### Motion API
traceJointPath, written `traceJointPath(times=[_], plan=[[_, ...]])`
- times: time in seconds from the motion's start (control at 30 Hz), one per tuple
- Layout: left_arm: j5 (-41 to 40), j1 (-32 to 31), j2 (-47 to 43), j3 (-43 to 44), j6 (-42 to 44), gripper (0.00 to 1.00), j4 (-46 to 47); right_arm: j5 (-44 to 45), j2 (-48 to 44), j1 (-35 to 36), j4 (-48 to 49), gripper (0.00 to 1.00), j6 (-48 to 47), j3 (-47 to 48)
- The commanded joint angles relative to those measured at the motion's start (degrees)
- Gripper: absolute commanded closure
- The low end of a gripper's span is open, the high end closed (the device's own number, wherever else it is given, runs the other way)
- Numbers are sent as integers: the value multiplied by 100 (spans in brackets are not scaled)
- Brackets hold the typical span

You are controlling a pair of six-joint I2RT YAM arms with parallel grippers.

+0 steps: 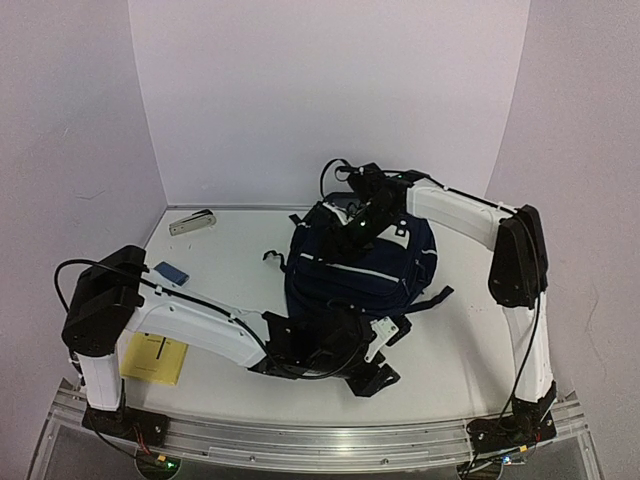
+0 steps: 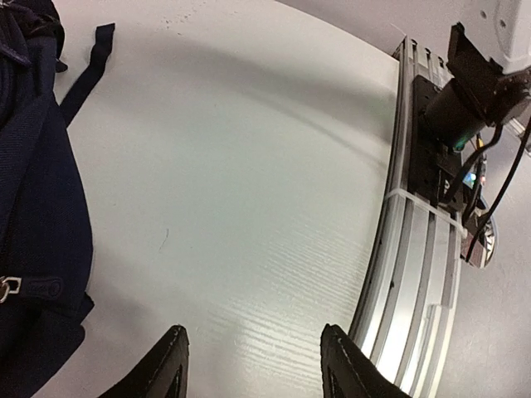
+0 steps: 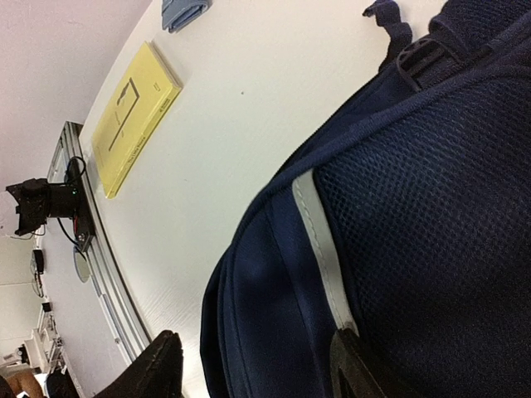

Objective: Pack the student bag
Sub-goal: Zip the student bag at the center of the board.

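Observation:
The student bag [image 1: 360,268] is a dark navy backpack lying mid-table, with a pale zip line across it. My left gripper [image 1: 378,372] sits low at the bag's near side. In the left wrist view the left gripper [image 2: 253,336] is open over bare table, nothing between its fingers, and the student bag [image 2: 33,215] lies just to its left. My right gripper [image 1: 350,222] reaches over the bag's far top. In the right wrist view the right gripper [image 3: 255,344] stands open, its fingers straddling a bulge of the student bag [image 3: 415,207] beside a pale grey strip.
A yellow book [image 1: 155,358] [image 3: 133,116] lies at the near left by the left arm's base. A small blue item [image 1: 171,272] [image 3: 182,12] and a grey stapler-like item [image 1: 192,222] lie farther back. A metal rail [image 2: 415,274] runs along the near table edge.

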Motion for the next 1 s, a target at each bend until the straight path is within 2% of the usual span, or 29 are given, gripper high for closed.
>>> traceJointPath(times=[0.0, 0.13, 0.27, 0.47, 0.67, 0.83, 0.97], plan=[[-62, 118, -883, -271, 625, 40, 9, 762, -1272, -378, -22, 35, -444, -703], [-310, 580, -1342, -385, 967, 36, -1012, 1061, -2360, -510, -3, 34, -692, -2129], [-358, 822, -1733, -616, 1997, 38, -1575, 1202, -3159, -743, 93, 34, -772, -3414], [-935, 916, -1635, -1018, 3252, 40, -1400, 1292, -3404, -1291, 261, 39, -952, -4453], [-1160, 1173, -1447, -1188, 4071, 43, -1142, 1112, -2755, -1464, 520, 42, -1025, -4498], [-1157, 1265, -1341, -1262, 4387, 45, -693, 1101, -2075, -1499, 715, 43, -1092, -3751], [-1067, 1279, -1153, -1162, 4560, 50, -601, 1005, -1656, -1503, 742, 42, -1173, -3127]])
